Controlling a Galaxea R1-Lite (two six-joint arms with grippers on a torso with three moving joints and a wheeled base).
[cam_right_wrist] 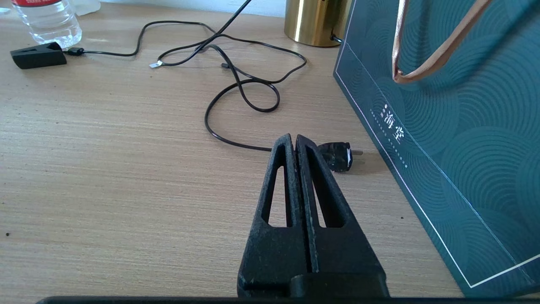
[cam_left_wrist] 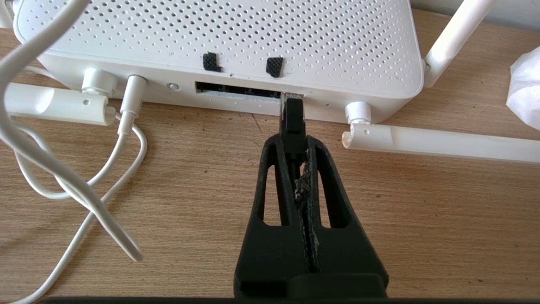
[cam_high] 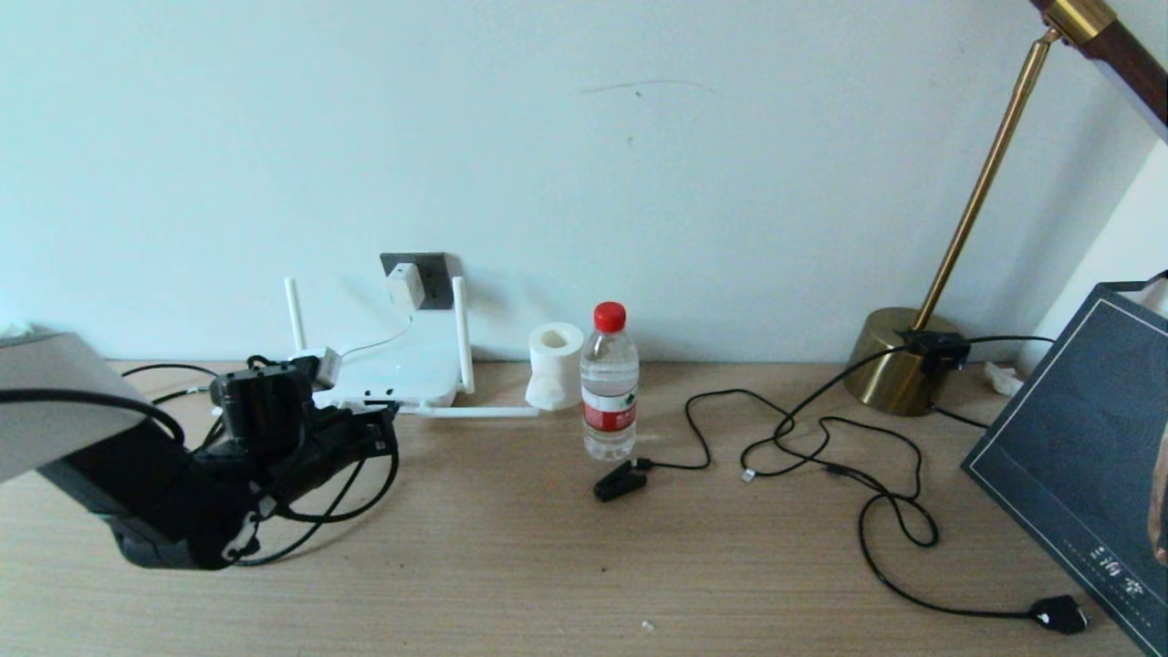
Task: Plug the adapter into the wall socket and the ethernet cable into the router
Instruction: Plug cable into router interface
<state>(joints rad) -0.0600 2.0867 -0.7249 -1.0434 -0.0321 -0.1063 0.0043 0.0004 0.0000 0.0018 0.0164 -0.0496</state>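
The white adapter [cam_high: 405,285] sits plugged in the dark grey wall socket [cam_high: 436,279], its thin white cord dropping to the router [cam_high: 401,374]. The router [cam_left_wrist: 219,46] lies flat on the desk with its port row facing my left gripper [cam_left_wrist: 292,141]. That gripper is shut on the ethernet cable [cam_left_wrist: 292,120] just behind the black boot. The clear plug tip sits at the mouth of the rightmost port; how deep it sits I cannot tell. In the head view the left gripper [cam_high: 388,429] is right at the router's front edge. My right gripper [cam_right_wrist: 293,140] is shut and empty, low over the desk at the right.
A water bottle [cam_high: 609,383] and a toilet roll [cam_high: 555,363] stand right of the router. Black cords [cam_high: 821,447] with a clip-like plug [cam_high: 619,479] and a flat plug [cam_right_wrist: 337,156] sprawl across the desk. A brass lamp base [cam_high: 899,360] and a dark gift bag [cam_high: 1077,447] stand at the right.
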